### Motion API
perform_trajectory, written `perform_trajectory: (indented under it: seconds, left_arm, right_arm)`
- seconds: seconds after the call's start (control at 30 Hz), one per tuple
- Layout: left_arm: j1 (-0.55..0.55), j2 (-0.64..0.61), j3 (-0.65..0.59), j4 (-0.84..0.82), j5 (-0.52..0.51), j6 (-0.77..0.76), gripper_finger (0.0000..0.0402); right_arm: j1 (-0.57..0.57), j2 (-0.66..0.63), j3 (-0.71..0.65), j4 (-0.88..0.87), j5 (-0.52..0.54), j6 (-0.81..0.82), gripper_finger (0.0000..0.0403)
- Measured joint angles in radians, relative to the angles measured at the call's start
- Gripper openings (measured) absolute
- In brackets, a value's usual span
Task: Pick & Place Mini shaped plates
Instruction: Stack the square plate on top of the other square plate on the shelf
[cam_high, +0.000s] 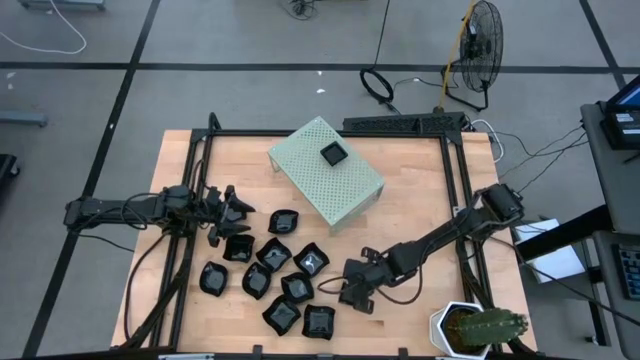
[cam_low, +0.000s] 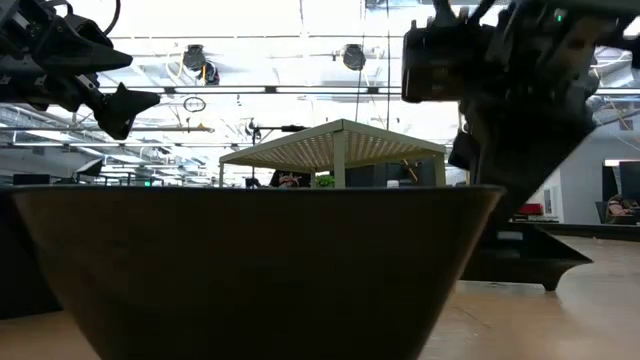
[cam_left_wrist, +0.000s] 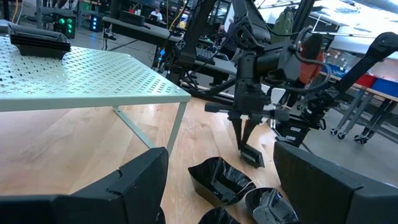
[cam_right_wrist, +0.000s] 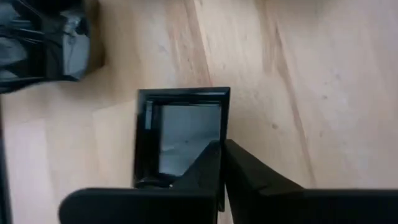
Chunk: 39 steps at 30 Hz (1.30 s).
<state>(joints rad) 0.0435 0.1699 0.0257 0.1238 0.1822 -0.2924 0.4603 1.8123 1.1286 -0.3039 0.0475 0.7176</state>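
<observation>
Several glossy black mini plates (cam_high: 272, 282) lie in a cluster on the near middle of the wooden table. A stack of plates sits on top of the pale green perforated box (cam_high: 325, 172). My right gripper (cam_high: 343, 290) points down at the cluster's right edge, shut on a small square plate (cam_right_wrist: 180, 137), which also shows in the left wrist view (cam_left_wrist: 252, 155). My left gripper (cam_high: 232, 207) hovers open at the cluster's far left, holding nothing. In the low view, one plate (cam_low: 260, 270) close to the camera fills the foreground. My right gripper holds the small square plate by one side wall (cam_right_wrist: 222, 118). One finger (cam_right_wrist: 205, 165) is inside the dish and the other (cam_right_wrist: 255, 177) is outside, coming from above and pointing down. Whether the plate's base is still on the table, I cannot tell.
A black frame rail (cam_high: 455, 190) runs along the table's left, far and right sides. A potted cactus (cam_high: 480, 328) stands at the near right corner. The box stands on legs in the far middle. Bare wood (cam_high: 420, 220) lies right of the box.
</observation>
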Motion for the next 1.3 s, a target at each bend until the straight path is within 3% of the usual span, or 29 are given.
perform_trajectory:
  seconds: [0.53,0.83,0.93,1.1,1.3]
  left_arm:
    - [0.0,0.0,0.0,0.0,0.0,0.0,0.0296]
    - [0.0,0.0,0.0,0.0,0.0,0.0,0.0296]
    - [0.0,0.0,0.0,0.0,0.0,0.0,0.0296]
    - [0.0,0.0,0.0,0.0,0.0,0.0,0.0296]
    - [0.0,0.0,0.0,0.0,0.0,0.0,0.0296]
  right_arm:
    - [-0.063,-0.271,-0.013,0.051,0.034,-0.134,0.0011]
    - [-0.013,-0.193,-0.122,0.066,0.064,-0.055,0.0124]
    - [0.007,-0.138,-0.128,0.144,0.083,-0.065,0.0147]
    - [0.013,-0.064,-0.128,0.235,0.087,-0.082,0.0152]
    - [0.004,-0.012,-0.128,0.225,0.084,-0.052,0.0135]
